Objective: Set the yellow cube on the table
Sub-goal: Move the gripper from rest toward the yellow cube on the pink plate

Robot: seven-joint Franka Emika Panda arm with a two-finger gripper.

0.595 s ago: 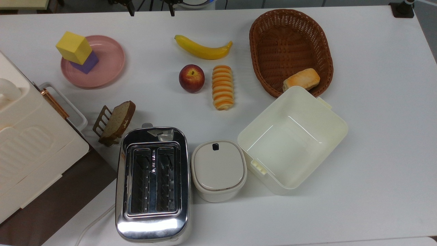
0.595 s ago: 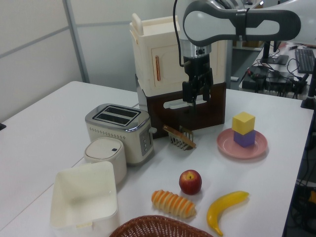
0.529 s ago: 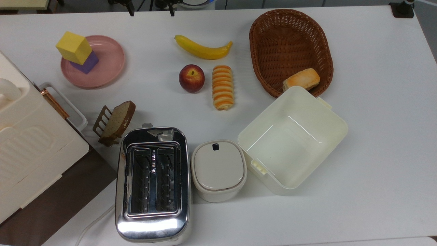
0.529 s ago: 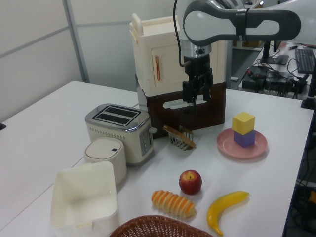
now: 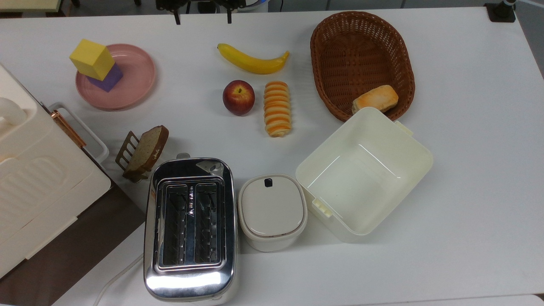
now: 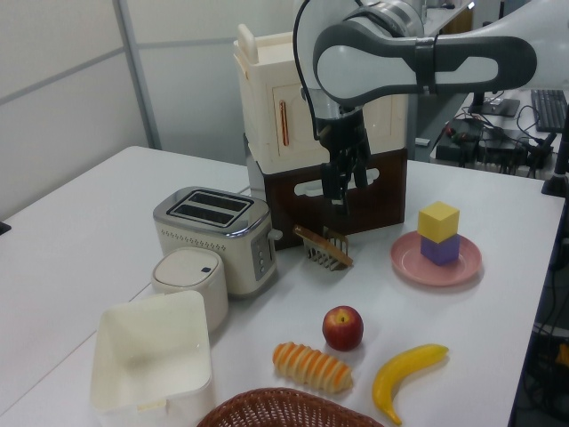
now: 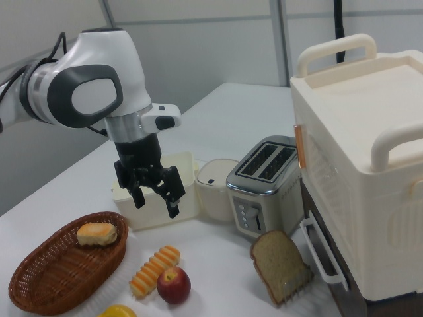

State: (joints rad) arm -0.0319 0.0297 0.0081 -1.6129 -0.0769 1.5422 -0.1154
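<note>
The yellow cube (image 5: 92,58) (image 6: 438,221) rests tilted on a purple cube (image 5: 109,79) (image 6: 439,250), which lies on a pink plate (image 5: 134,87) (image 6: 405,259) at the top view's upper left. The white table (image 5: 467,170) (image 6: 80,231) (image 7: 225,119) carries everything. My gripper (image 5: 202,16) (image 6: 343,187) (image 7: 156,201) hangs open and empty, high above the table. In the top view it is at the far edge, to the right of the plate. In the left view it hovers left of the cubes, in front of the cabinet.
A banana (image 5: 253,61), an apple (image 5: 238,97) and a striped roll (image 5: 276,108) lie mid-table. A wicker basket (image 5: 340,51) holds a bun. Toaster (image 5: 190,225), lidded pot (image 5: 272,210), cream tub (image 5: 408,170), bread rack (image 5: 142,151) and a tall cream cabinet (image 5: 38,178) crowd the front.
My gripper has shifted to the top view's right along the far edge, moving left in the left view as the arm turned. The cubes and plate have not moved.
</note>
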